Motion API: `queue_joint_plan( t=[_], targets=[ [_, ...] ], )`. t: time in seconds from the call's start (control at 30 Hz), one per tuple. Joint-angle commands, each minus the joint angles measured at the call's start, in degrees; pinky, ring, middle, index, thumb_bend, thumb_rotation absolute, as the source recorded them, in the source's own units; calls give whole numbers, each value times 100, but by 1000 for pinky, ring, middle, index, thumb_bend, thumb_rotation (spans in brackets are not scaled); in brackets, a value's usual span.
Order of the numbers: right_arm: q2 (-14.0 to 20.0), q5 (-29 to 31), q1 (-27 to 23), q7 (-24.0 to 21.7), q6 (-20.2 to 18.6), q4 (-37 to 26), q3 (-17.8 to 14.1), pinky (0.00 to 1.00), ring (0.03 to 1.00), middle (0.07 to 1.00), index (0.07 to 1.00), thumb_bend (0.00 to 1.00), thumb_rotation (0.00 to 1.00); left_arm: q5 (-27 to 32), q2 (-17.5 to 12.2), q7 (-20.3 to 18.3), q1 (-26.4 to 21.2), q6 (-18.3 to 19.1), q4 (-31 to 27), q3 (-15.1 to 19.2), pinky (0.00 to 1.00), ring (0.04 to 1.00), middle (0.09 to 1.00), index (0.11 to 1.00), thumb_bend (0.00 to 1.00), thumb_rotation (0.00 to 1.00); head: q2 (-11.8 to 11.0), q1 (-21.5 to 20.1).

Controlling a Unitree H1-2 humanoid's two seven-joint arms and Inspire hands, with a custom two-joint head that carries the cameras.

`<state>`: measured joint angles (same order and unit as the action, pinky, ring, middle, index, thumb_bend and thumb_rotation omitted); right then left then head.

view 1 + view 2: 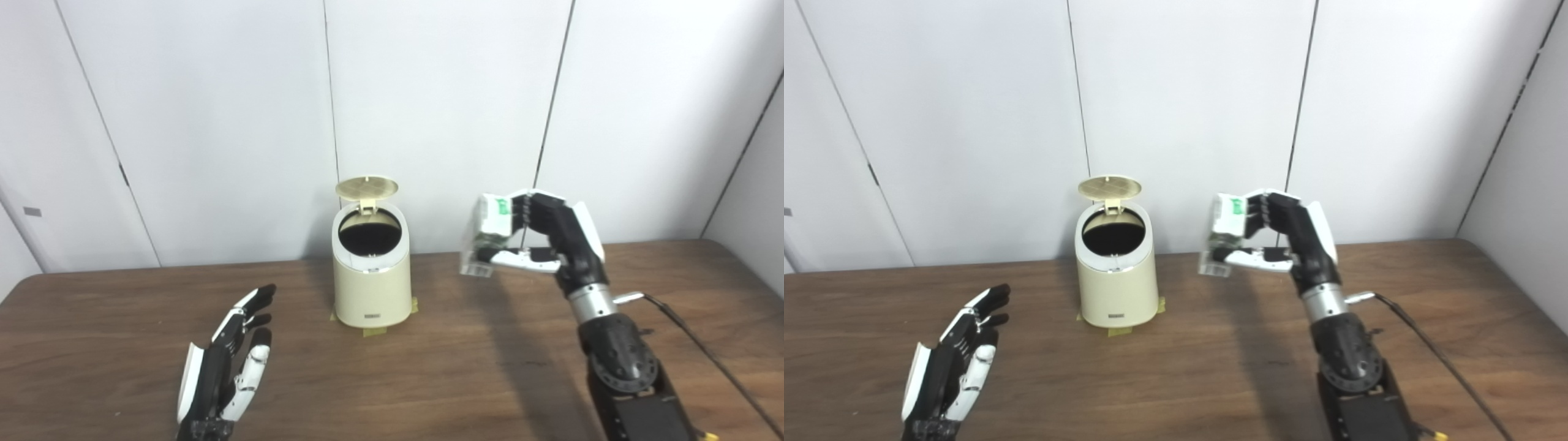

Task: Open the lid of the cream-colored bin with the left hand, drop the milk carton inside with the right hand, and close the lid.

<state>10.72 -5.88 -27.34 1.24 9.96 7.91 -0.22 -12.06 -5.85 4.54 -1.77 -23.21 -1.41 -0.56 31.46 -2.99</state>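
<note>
Cream-coloured plastic bin [371, 278] on wooden bench [465, 373], round lid [367, 187] up. White-green milk carton [487, 234] right of bin, raised, grasped by right hand [545, 236] fingers. Left hand [229, 361] released. Centre above opening before releasing.

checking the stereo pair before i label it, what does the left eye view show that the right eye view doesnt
Only the left eye view: the table's rounded left corner and the whole grey wall plate.
Only the right eye view: a longer stretch of the table's right edge and more of the side wall.
Both: the cream bin with its lid up, the right hand holding the milk carton in the air right of the bin, and the left hand open, low on the left.
</note>
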Motion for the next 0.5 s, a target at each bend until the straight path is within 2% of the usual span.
queue_joint_plan(
  t=[0.0,0.03,0.1,0.17,0.2,0.23,0.27,0.3,0.37,0.47],
  targets=[
    [-42,-87,-435,30,389,-324,41,408,465,485,473,521,0,-189,11,99,238,-117,341,-4,782,860,868,844,352,773,2,-7],
    [-80,-174,-449,55,448,-329,81,434,472,483,470,521,0,-201,24,103,244,-74,323,-4,780,859,867,842,356,772,3,-7],
    [-167,-378,-488,158,597,-293,141,752,494,459,475,519,0,-235,31,110,250,-55,317,-5,782,861,870,846,351,770,7,0],
    [-244,-580,-543,262,774,-196,183,891,494,443,486,518,0,-258,33,117,255,-48,316,-6,783,862,872,850,341,764,2,17],
    [-270,-650,-571,284,825,-150,207,919,478,451,490,519,0,-271,35,119,259,-32,313,-6,783,862,874,853,339,760,1,24],
    [-284,-689,-609,280,913,-83,232,859,491,449,485,519,0,-276,39,116,264,-4,307,-6,782,863,877,855,337,757,0,34],
    [-294,-689,-660,256,1022,3,257,604,488,457,479,519,0,-278,47,118,266,15,306,-4,786,867,880,859,338,759,-4,44],
    [-302,-671,-710,230,1137,87,276,481,475,472,476,520,0,-294,58,125,269,39,300,-1,789,870,881,860,337,759,-10,48],
    [-322,-640,-817,181,1301,237,318,378,456,492,474,520,0,-331,83,140,276,121,269,2,791,870,881,861,339,779,-15,57],
    [-370,-718,-965,207,1451,429,361,368,454,500,470,519,0,-390,106,153,287,231,208,-10,800,874,883,862,321,784,-8,76]
  ],
)
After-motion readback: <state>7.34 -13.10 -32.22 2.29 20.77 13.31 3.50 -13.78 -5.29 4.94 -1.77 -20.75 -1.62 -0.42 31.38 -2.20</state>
